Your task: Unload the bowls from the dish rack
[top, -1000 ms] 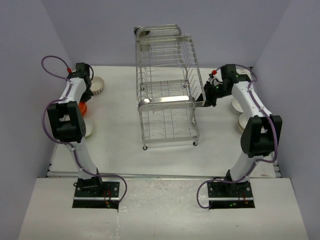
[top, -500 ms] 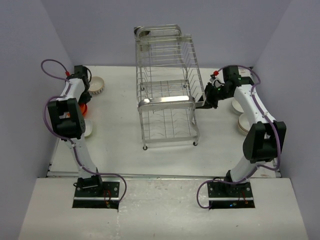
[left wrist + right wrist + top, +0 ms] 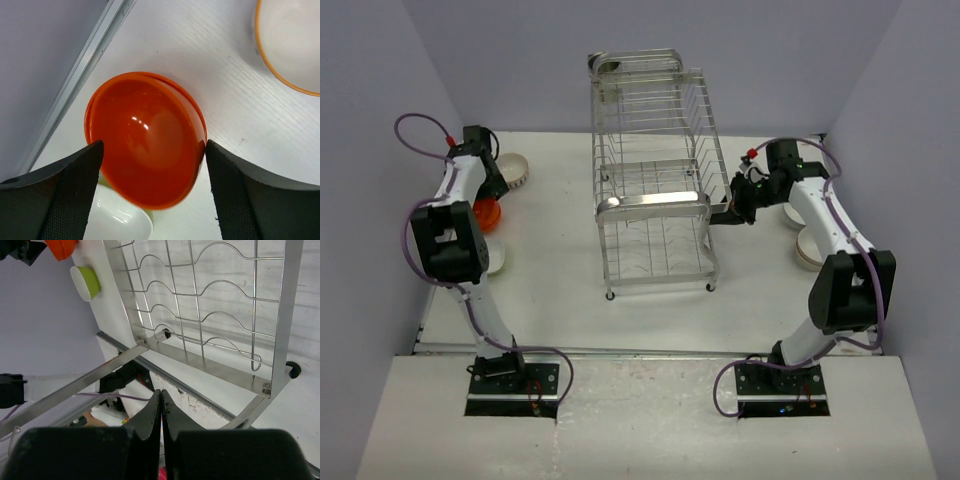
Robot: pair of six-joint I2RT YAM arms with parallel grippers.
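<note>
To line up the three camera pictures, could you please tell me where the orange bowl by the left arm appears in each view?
Top external: orange bowl at the far left, near the table edge.
Left wrist: orange bowl at centre, between the open left fingers.
Right wrist: probably the orange bowl, small, in the top-left corner.
Shared landmark: the white table.
</note>
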